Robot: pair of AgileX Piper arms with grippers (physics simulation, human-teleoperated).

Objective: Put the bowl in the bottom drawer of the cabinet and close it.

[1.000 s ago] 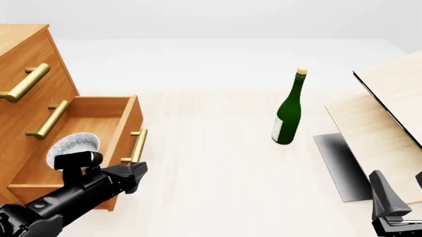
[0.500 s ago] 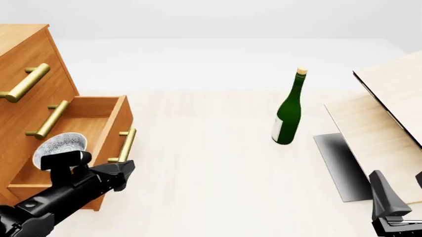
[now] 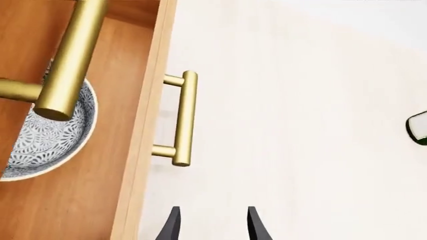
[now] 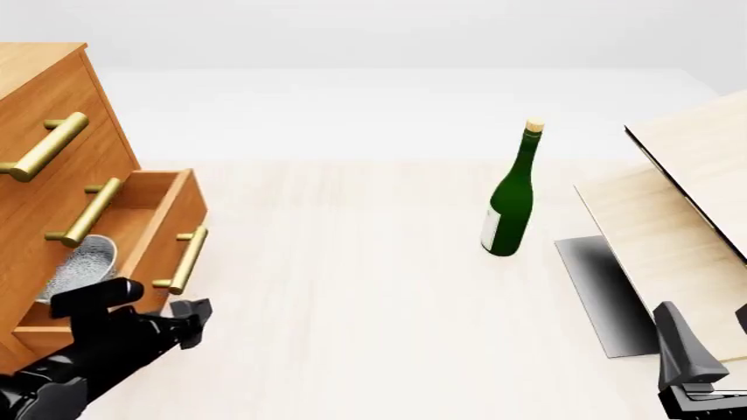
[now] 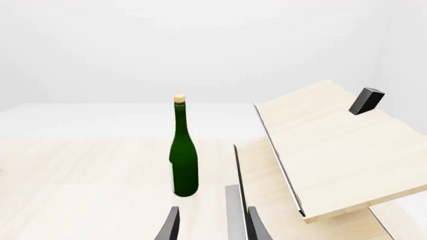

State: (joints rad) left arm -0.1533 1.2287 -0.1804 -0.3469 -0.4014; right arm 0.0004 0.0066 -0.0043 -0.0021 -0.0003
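Note:
The speckled white bowl [image 4: 77, 262] sits inside the bottom drawer [image 4: 157, 234] of the orange-brown cabinet [image 4: 47, 105], and the drawer stands only partly out. The bowl [image 3: 50, 137] is half hidden under the middle drawer's brass handle [image 3: 67, 60] in the left wrist view. My left gripper [image 4: 191, 320] is open and empty. It hovers just in front of the drawer's front, below its brass bar handle [image 3: 182, 117]. Its fingertips [image 3: 175, 226] point toward that handle. My right gripper [image 4: 706, 346] stays low at the right edge, open, holding nothing [image 5: 210, 227].
A green wine bottle [image 4: 512, 197] stands upright mid-table. A pale wooden board structure [image 4: 688, 201] with a dark base plate [image 4: 601, 293] fills the right side, close to my right gripper. The two upper drawers are closed.
The bottom drawer has slid leftward into the cabinet, with the bowl inside it. My left gripper has followed it to the left. The right arm has stayed still.

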